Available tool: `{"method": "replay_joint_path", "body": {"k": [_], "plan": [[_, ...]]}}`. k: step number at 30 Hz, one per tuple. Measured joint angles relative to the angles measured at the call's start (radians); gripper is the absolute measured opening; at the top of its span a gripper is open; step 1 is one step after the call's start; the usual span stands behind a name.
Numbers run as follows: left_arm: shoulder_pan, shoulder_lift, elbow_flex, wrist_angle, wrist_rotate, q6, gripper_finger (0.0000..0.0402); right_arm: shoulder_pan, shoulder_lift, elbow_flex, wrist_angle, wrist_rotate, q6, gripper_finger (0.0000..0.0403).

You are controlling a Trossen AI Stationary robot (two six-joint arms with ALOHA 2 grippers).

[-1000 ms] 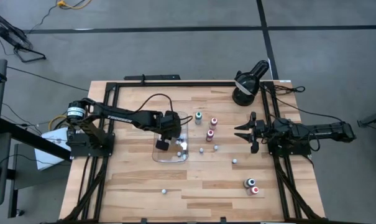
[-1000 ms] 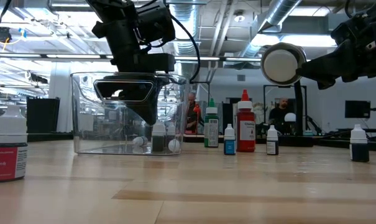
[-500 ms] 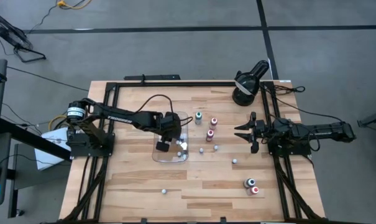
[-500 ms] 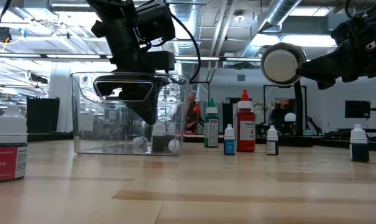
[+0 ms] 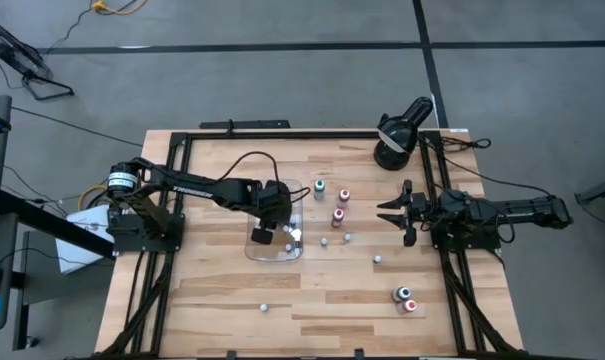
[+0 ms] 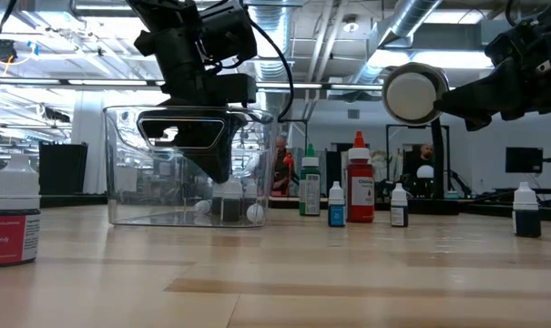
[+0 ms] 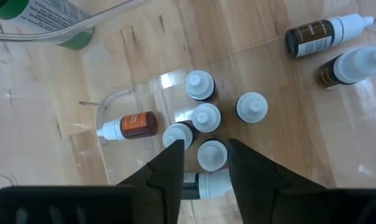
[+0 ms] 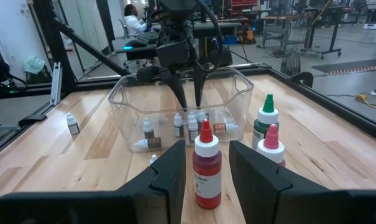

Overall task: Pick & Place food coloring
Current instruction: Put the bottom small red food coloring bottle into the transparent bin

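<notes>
The food coloring is many tiny bottles. Several stand or lie inside the clear tray (image 5: pixel 278 252), seen as white caps (image 7: pixel 198 83) in the left wrist view. Others stand on the wood to its right: green-capped (image 5: pixel 319 186), red (image 5: pixel 343 195), pink (image 5: pixel 337 215). My left gripper (image 7: pixel 204 147) (image 5: pixel 269 222) reaches down into the tray, open, its fingers on either side of one white-capped bottle (image 7: pixel 212 155). My right gripper (image 5: pixel 388 212) waits open at the table's right side, looking at a red bottle (image 8: pixel 207 168). My left gripper comes from above, pointing down into the tray, with one finger (image 7: pixel 170 163) on each side of the upright bottle's white cap (image 7: pixel 212 151). The bottle stands on the tray floor. I cannot tell whether the fingers touch it.
A black round lamp-like device (image 5: pixel 394 138) sits at the far right corner. Small bottles are scattered on the wood (image 5: pixel 377 258) (image 5: pixel 263 307), and a pair stands near the right edge (image 5: pixel 406 298). A small pink-labelled bottle (image 6: pixel 11 219) stands close to the low camera. Black frame rails run along both sides.
</notes>
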Motion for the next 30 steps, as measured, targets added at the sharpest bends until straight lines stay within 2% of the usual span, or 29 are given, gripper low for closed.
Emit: {"method": "replay_joint_path", "body": {"k": [10, 23, 27, 30], "plan": [[-0.021, -0.025, 0.001, -0.002, -0.010, -0.038, 0.0116, 0.000, 0.000, 0.000, 0.000, 0.000, 0.000, 0.0113], [-0.082, -0.170, 0.002, -0.001, 0.008, -0.033, 0.0116, 0.000, 0.000, 0.000, 0.000, 0.000, 0.000, 0.0113], [-0.126, -0.224, 0.003, 0.000, 0.060, 0.054, 0.0116, 0.000, 0.000, 0.000, 0.000, 0.000, 0.000, 0.0113], [-0.167, -0.261, 0.003, -0.017, 0.097, 0.176, 0.0116, 0.000, 0.000, 0.000, 0.000, 0.000, 0.000, 0.0113]]}}
